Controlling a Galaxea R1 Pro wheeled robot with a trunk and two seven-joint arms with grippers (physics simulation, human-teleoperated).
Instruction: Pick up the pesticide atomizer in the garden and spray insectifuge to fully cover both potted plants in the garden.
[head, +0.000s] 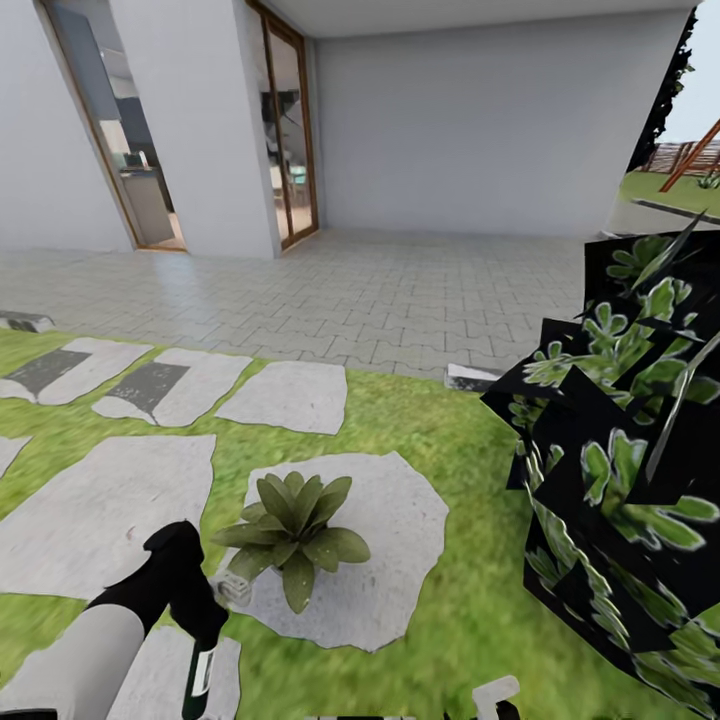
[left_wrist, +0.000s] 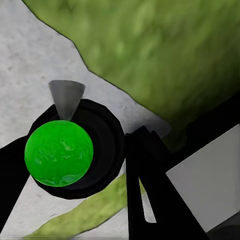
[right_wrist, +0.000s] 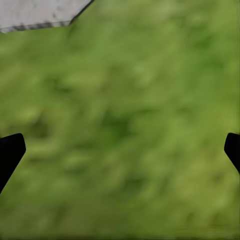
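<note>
Garden lawn (head: 430, 420) with pale stone slabs (head: 400, 530), paved patio (head: 400, 280) beyond, white house wall behind. Left gripper (head: 195, 610) closed around pesticide atomizer (left_wrist: 59, 152); green cap and grey nozzle cone visible between black fingers (left_wrist: 150, 190). One potted plant (head: 295, 525) sits on slab just ahead and right of left gripper, close to nozzle. Right gripper (right_wrist: 120, 150) spread wide, empty, above grass. Pickup appears done; spraying this rosette looks imminent or underway, no mist visible. Second plant elsewhere, remains to do.

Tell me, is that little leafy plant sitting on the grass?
No, the plant sits on a pale stone slab, with grass only around the slab's edges.
</note>
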